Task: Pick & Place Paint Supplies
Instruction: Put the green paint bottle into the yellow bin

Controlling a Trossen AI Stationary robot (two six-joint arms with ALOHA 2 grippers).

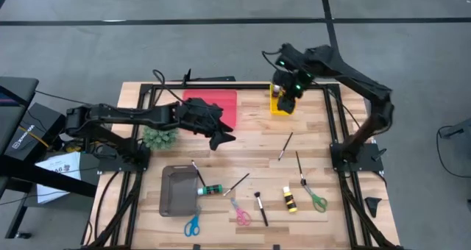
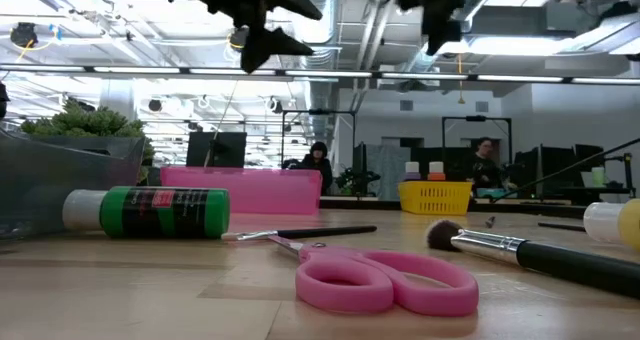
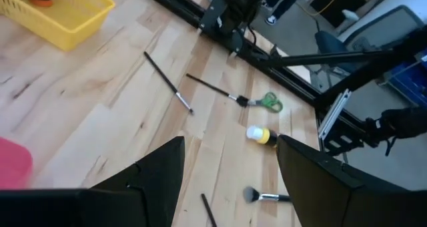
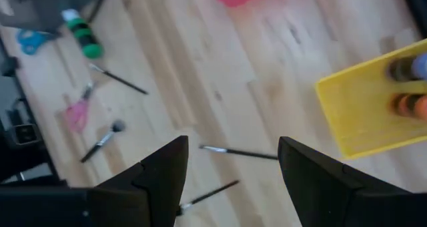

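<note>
My left gripper [image 1: 223, 140] hangs open above the table's middle, beside the pink tray [image 1: 213, 106], with nothing between its fingers [image 3: 167, 167]. High over the yellow basket [image 1: 278, 104] my right gripper [image 1: 285, 101] is open too and carries nothing. Inside the basket stand small bottles [image 4: 408, 87]. A green paint bottle [image 1: 211, 189] lies on its side by the grey bin [image 1: 179, 191]. A yellow-and-black bottle [image 1: 290, 199] lies near the front right. Thin dark brushes [image 1: 285, 145] [image 1: 299, 165] [image 1: 237, 184] and a wider brush [image 1: 260, 208] lie flat on the wood.
A fuzzy green tuft [image 1: 160, 137] sits under the left arm. Blue scissors [image 1: 192, 225], pink scissors [image 1: 241, 213] and green scissors [image 1: 317, 201] lie along the near edge. A black frame rail [image 1: 221, 83] borders the table's far side.
</note>
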